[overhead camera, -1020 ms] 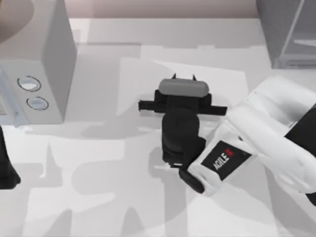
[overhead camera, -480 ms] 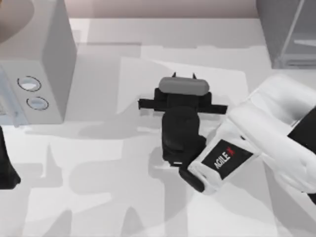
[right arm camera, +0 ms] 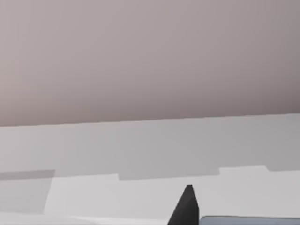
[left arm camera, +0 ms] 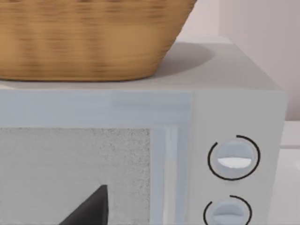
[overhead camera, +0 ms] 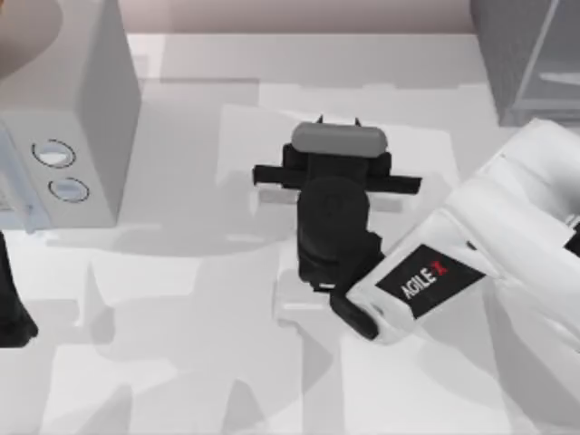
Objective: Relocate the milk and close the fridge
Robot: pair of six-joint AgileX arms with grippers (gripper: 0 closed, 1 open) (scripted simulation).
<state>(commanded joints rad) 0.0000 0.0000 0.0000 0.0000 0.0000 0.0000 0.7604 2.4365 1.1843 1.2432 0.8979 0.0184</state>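
Note:
My right gripper [overhead camera: 337,120] hangs over the middle of the table, pointing toward the back wall, with its grey wrist block [overhead camera: 338,139] covering what lies beneath it. The milk is hidden. A pale blue-grey sliver [right arm camera: 248,219] shows at the edge of the right wrist view beside the gripper, and I cannot tell what it is. The fridge [overhead camera: 521,54], a dark grey cabinet with a lighter panel, stands at the back right corner. My left arm [overhead camera: 11,304] is parked at the table's left edge, facing the box with dials.
A light grey box with two round dials [overhead camera: 63,136] stands at the back left. A woven basket [left arm camera: 89,37] sits on top of it. The white forearm of my right arm [overhead camera: 489,245] crosses the right half of the table.
My right gripper has edged a little toward the back of the table, and the white forearm has swung slightly to the right. The left arm has not moved.

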